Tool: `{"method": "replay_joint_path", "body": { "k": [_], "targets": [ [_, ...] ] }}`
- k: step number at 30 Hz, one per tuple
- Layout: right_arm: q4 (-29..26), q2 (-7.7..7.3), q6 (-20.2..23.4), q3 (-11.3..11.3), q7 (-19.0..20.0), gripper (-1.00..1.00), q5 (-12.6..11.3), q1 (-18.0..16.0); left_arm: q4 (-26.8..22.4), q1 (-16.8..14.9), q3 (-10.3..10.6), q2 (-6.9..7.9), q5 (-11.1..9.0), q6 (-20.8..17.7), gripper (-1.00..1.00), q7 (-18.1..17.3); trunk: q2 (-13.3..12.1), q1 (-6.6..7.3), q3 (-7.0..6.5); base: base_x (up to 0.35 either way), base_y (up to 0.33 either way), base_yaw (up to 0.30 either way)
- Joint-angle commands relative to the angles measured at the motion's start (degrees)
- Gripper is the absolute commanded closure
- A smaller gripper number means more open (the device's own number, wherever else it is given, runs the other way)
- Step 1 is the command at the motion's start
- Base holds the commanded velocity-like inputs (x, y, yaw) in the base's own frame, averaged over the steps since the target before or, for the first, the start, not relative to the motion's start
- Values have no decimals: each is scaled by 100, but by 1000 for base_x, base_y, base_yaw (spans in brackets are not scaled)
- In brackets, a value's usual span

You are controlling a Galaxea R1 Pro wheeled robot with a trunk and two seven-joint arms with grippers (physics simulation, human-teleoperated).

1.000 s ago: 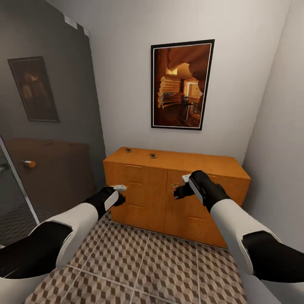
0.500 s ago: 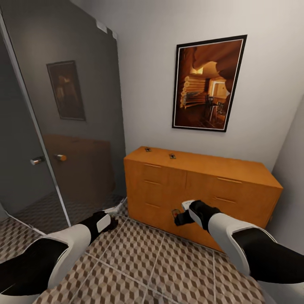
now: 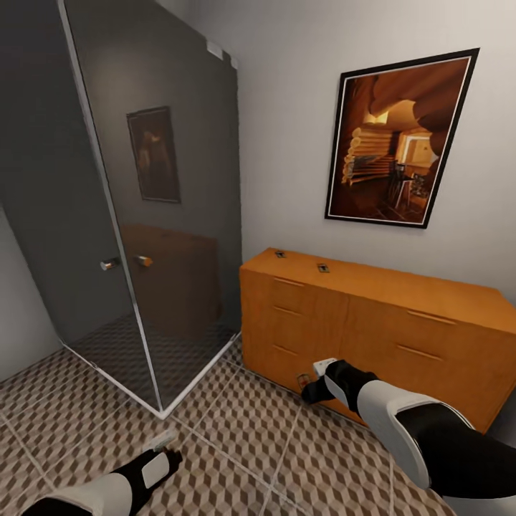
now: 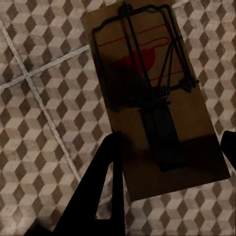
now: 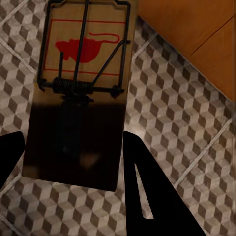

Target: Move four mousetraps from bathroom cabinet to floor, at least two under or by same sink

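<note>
Left gripper (image 4: 167,162) clamps a mousetrap (image 4: 152,93) at lower left, above the bathroom floor (image 3: 236,437); right gripper (image 5: 69,162) clamps a second mousetrap (image 5: 81,93) beside my orange cabinet (image 3: 373,322).

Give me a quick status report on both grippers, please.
Left gripper shut on a mousetrap, low over bathroom floor. Right gripper shut on another mousetrap. Two traps on orange cabinet.

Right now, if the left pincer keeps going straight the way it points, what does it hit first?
Most likely the bathroom floor. The left pincer holds a mousetrap and looks down at tile beyond it, with nothing else in that line. The trap's far end would probably touch first; the gap to the floor is unclear.
</note>
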State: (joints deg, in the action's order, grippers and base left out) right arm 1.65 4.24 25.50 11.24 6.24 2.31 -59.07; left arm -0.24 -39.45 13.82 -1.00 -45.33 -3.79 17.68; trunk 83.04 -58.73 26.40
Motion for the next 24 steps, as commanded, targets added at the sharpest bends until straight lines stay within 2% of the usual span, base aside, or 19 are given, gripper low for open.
{"method": "replay_joint_path", "body": {
  "k": [1,6,13,24],
  "targets": [
    [10,-1,7,39,-36,100,24,-8,-3,14,50,-9,-29,-18,100,28,4,0,6,0,0,41],
    [11,27,-30,44,-207,100,13,59,-5,50,51,144,-50,5,100,8,4,0,6,0,0,187],
    [11,-6,-128,45,-303,100,16,524,-22,51,51,161,-46,10,100,7,4,0,6,0,0,290],
    [11,23,-131,47,-316,100,14,563,-35,51,51,162,-46,9,100,7,4,0,6,0,0,288]
  ]
}}
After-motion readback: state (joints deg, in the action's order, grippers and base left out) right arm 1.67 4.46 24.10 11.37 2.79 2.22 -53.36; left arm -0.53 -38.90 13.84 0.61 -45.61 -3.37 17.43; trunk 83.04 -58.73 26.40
